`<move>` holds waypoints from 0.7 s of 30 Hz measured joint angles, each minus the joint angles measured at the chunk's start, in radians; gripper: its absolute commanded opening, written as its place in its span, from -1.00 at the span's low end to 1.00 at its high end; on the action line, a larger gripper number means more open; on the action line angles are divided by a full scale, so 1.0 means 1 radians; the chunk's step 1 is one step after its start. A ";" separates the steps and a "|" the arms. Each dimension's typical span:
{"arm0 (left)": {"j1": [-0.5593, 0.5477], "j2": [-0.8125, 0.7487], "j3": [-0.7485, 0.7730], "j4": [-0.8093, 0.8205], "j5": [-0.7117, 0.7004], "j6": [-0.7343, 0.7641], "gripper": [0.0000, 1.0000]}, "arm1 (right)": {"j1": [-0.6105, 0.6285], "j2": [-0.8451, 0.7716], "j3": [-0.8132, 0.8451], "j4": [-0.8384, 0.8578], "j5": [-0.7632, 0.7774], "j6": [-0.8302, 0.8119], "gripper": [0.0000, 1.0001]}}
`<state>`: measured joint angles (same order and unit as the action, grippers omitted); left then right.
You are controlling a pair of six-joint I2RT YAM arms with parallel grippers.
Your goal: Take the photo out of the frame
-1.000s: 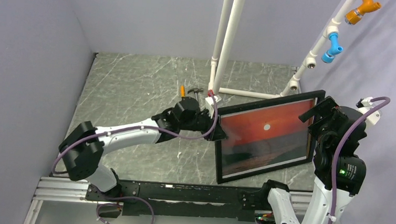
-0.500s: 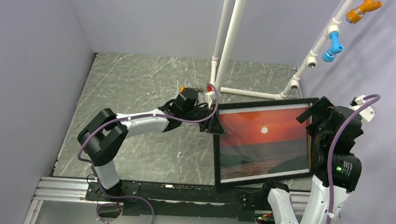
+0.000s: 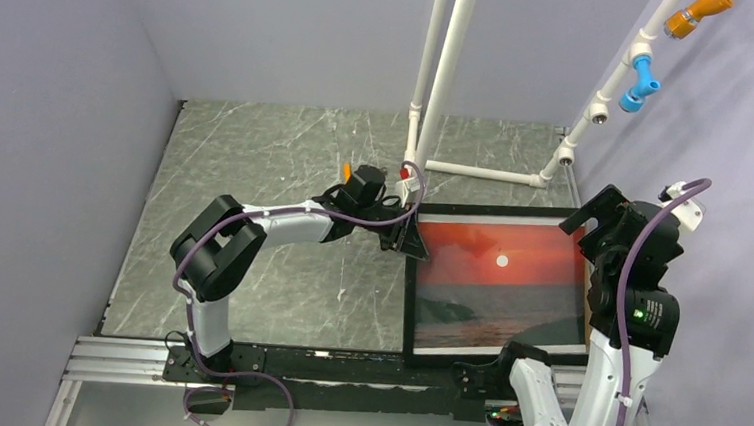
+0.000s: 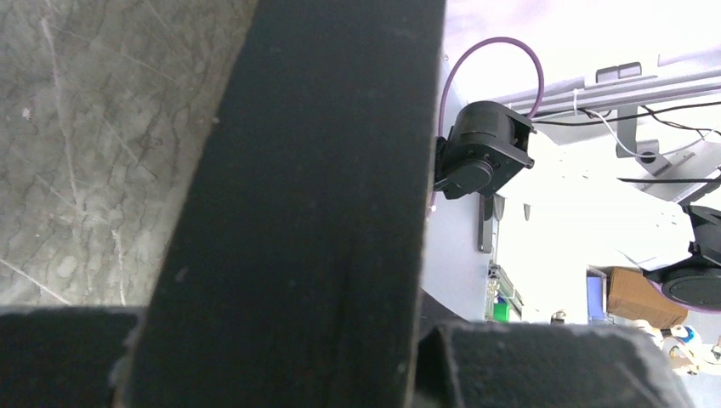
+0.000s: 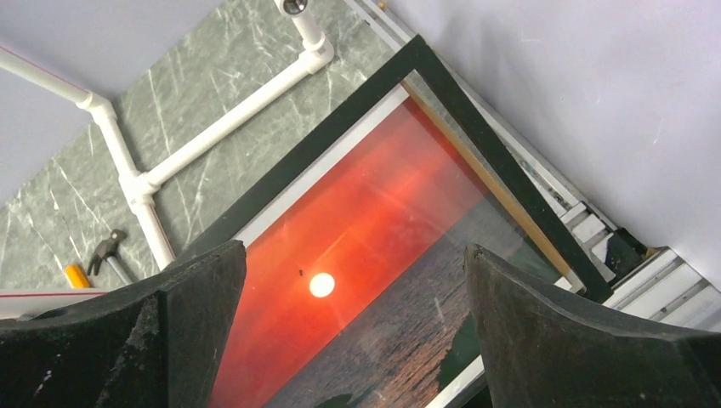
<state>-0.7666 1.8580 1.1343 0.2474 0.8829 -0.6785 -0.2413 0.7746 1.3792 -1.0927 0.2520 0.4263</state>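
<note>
The black frame (image 3: 493, 212) lies nearly flat at the right of the table, with the sunset photo (image 3: 498, 282) face up inside it. My left gripper (image 3: 411, 240) is shut on the frame's far left corner. In the left wrist view the black frame bar (image 4: 306, 212) fills the space between my fingers. My right gripper (image 3: 601, 221) hangs open and empty above the frame's right edge. In the right wrist view its gap (image 5: 355, 251) is wide, over the photo (image 5: 374, 221) and the frame (image 5: 476, 127).
A white pipe stand (image 3: 476, 170) rises just behind the frame and also shows in the right wrist view (image 5: 221, 127). A small hammer (image 5: 106, 249) and a separate orange-handled tool lie behind my left gripper. The right wall is close to the frame.
The frame has turned from a slant to nearly square with the table and come down a little. My left gripper has kept hold of its corner and moved a little lower. My right gripper stayed by the right edge.
</note>
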 measured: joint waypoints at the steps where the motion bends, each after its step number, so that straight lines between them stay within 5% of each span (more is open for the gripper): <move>1: -0.001 0.000 0.008 -0.021 -0.010 0.005 -1.00 | 0.000 -0.002 -0.010 0.002 -0.001 0.001 0.98; 3: -0.003 0.000 0.025 -0.058 -0.025 0.014 -0.95 | 0.000 -0.003 -0.030 0.007 -0.010 0.003 0.98; 4: -0.005 -0.001 0.032 -0.072 -0.032 0.018 -0.68 | 0.000 -0.003 -0.042 0.011 -0.016 0.004 0.98; 6: -0.006 -0.002 0.034 -0.080 -0.039 0.019 0.00 | 0.000 -0.002 -0.061 0.017 -0.027 0.006 0.98; 7: -0.006 -0.003 0.035 -0.085 -0.047 0.022 0.82 | 0.000 -0.002 -0.067 0.018 -0.028 0.007 0.98; 8: -0.008 -0.009 0.034 -0.106 -0.071 0.038 0.97 | 0.000 -0.003 -0.070 0.018 -0.029 0.008 0.98; 14: -0.023 -0.075 -0.071 -0.246 -0.261 0.075 0.99 | 0.000 -0.022 -0.095 0.031 -0.030 0.007 0.99; 21: -0.040 -0.360 -0.165 -0.357 -0.430 0.141 0.99 | 0.001 -0.033 -0.201 0.056 -0.101 0.008 0.98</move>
<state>-0.8062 1.4982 0.9695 -0.1101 0.4534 -0.5377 -0.2401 0.7418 1.1786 -1.0370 0.1509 0.4339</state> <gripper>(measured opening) 0.994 0.993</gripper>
